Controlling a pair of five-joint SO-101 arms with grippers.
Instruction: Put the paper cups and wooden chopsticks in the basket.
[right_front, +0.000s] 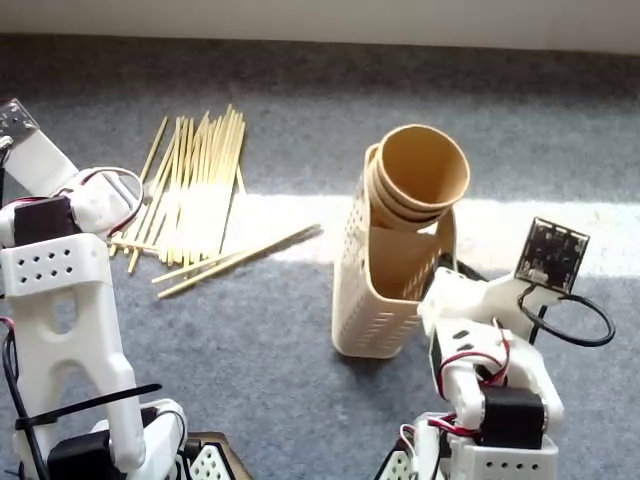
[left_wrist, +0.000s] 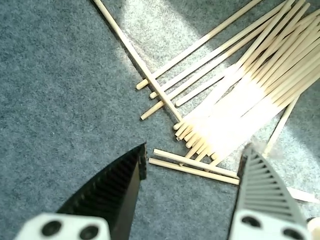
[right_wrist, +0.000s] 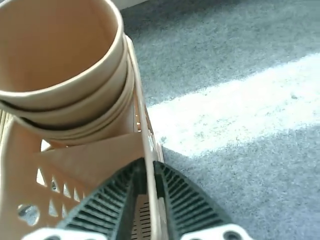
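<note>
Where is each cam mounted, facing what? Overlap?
High view: fixed above, looking down on wooden chopsticks, basket holding stacked paper cups; left arm, right arm show.
Left wrist view: on left wrist, facing down at chopsticks on carpet; own jaws open.
Right wrist view: on right wrist, facing basket and cups; own jaws shut on basket wall.
Shared: high and left wrist see chopsticks; high and right wrist see basket, cups.

White printed arms, black servos, red-black cables, ribbed fingers.
</note>
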